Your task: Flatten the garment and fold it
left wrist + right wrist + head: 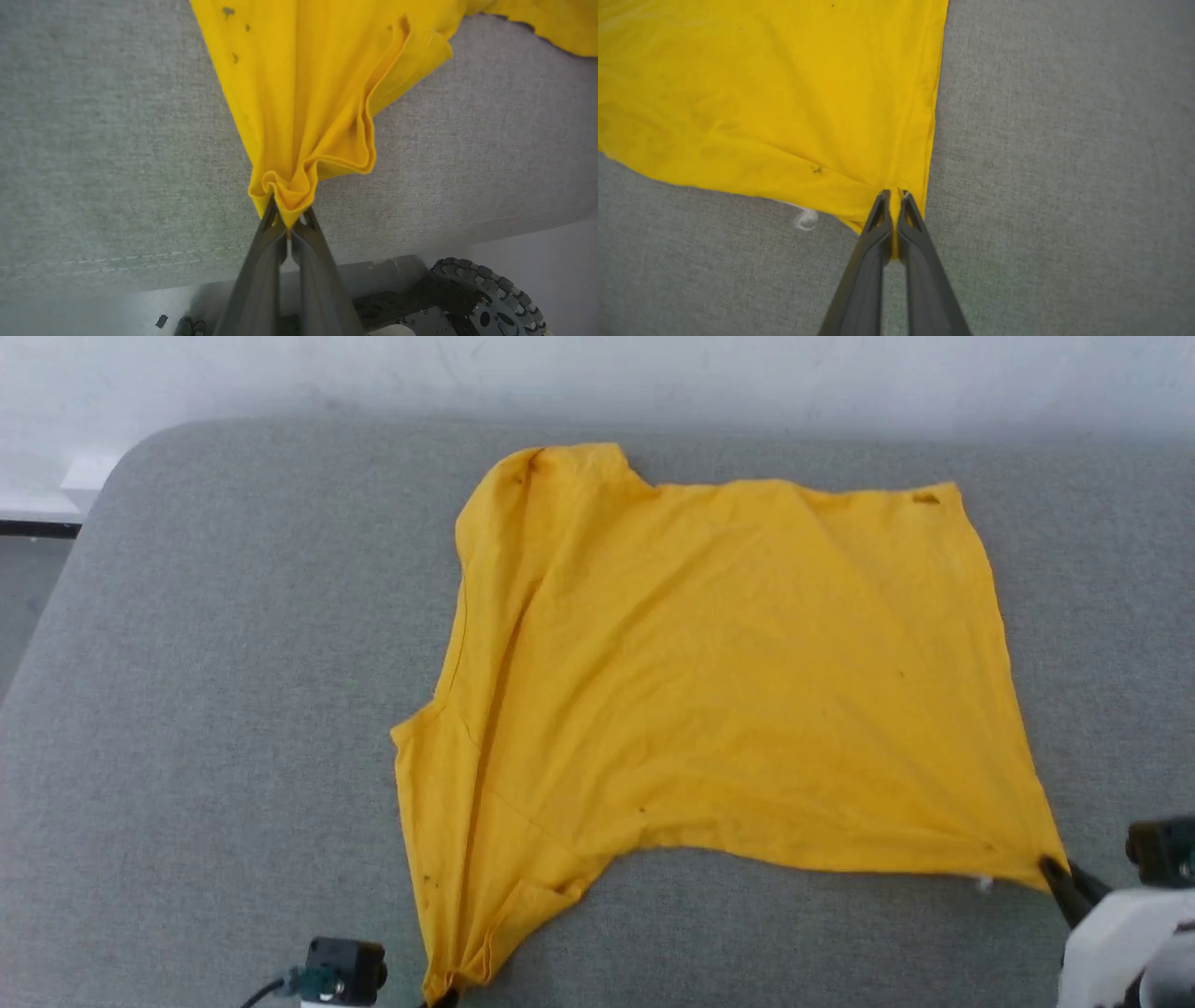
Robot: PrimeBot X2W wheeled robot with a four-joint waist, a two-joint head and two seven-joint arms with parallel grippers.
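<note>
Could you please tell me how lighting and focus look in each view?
Head view: even, soft light, garment slightly blurred. Left wrist view: left gripper and bunched fabric crisp, no glare. Right wrist view: right gripper and cushion weave sharp, barely any shadow.

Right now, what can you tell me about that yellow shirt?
The garment is a bright yellow T-shirt of soft cotton-like cloth with a few dark specks, lying mostly spread but creased on a grey fabric surface, its left side bunched in folds. The left gripper pinches one gathered near corner, the right gripper the other.
</note>
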